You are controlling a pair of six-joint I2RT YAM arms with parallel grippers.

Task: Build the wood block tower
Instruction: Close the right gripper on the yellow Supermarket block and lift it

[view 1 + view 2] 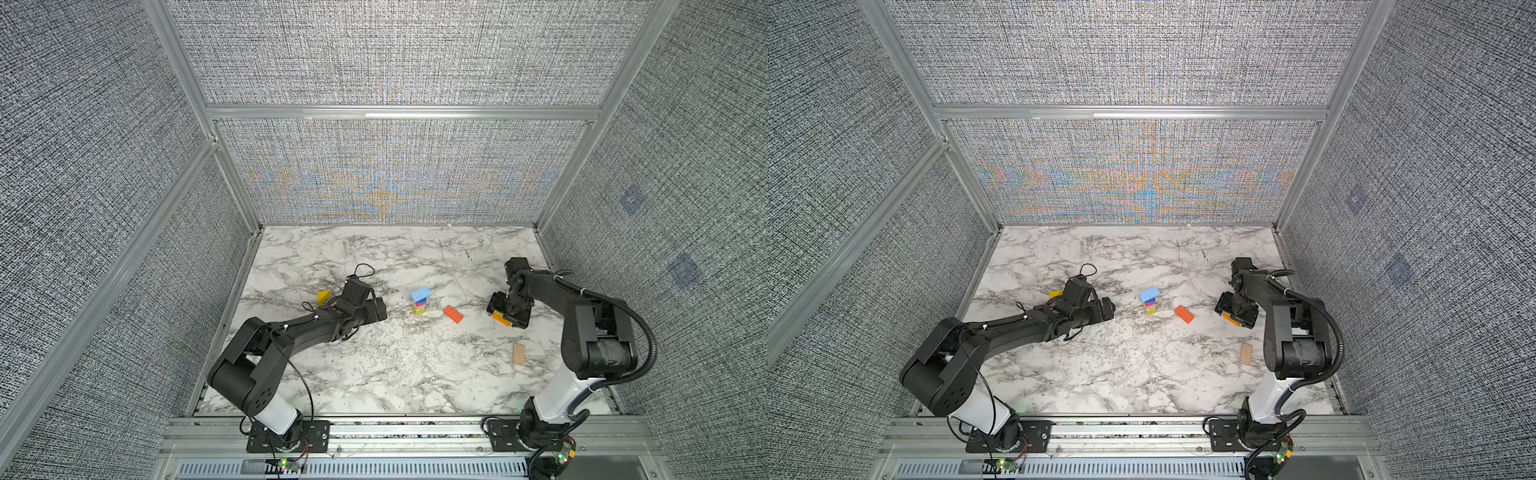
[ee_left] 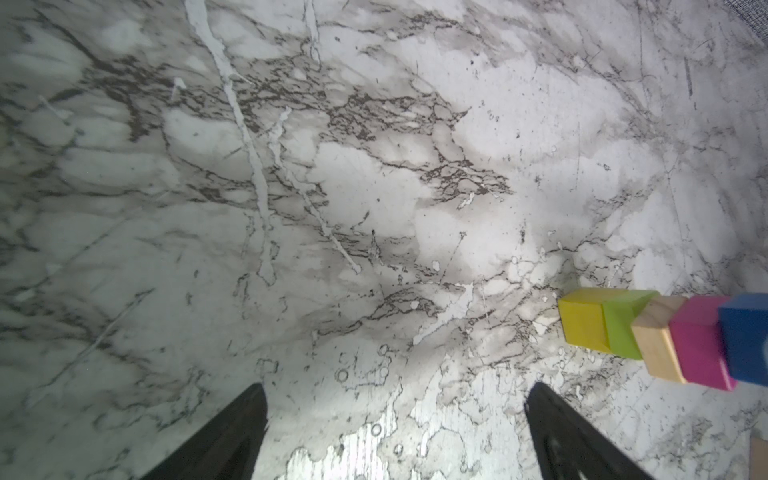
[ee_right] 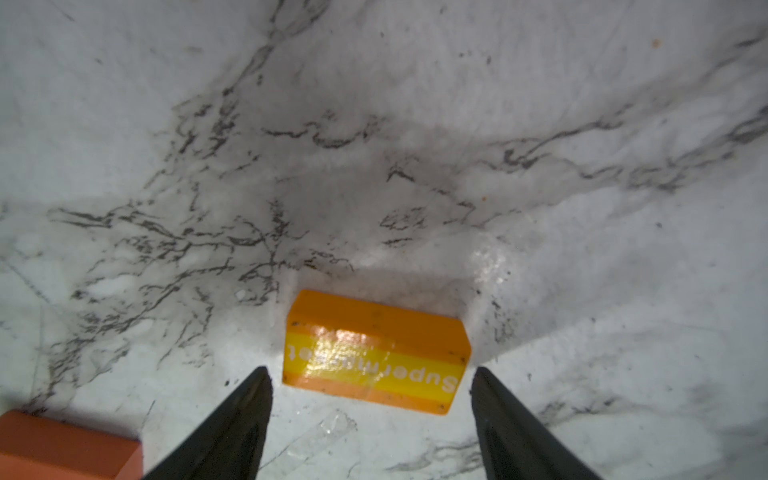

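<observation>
— Right gripper [image 3: 370, 374]: state?
— Spread apart, clamped on nothing. Hanging low over the orange block [image 3: 376, 353] with the yellow "Supermarket" band, one fingertip off each end. Touching it or not: cannot tell.
— Where, that block?
— Flat on the marble table [image 1: 374, 374], well to the right of the tower [image 1: 420, 301]. In both top views, only a sliver showing under the gripper.
— Left gripper [image 2: 395, 395]?
— Wide apart too, empty; only bare marble between the tips. Low over the table, pointing toward the tower, near it, not touching.
— Tower?
— Upright near mid-table. Yellow block [image 2: 582, 324] lowest, lime block [image 2: 623, 328] on it, then plain wood cube [image 2: 656, 345], magenta cube [image 2: 698, 349], dark blue cube, and light blue slab [image 1: 420, 294] on top, wider than the cubes beneath.
— Loose pieces?
— Orange slab [image 1: 453, 314] flat between tower and right gripper, apart from both. Yellow wedge [image 1: 323, 296] just beyond the left arm [image 1: 299, 328], mostly hidden by it in a top view. Plain plank [image 1: 518, 354] nearer the front edge, near the right arm [image 1: 582, 316]. All well apart from one another.
</observation>
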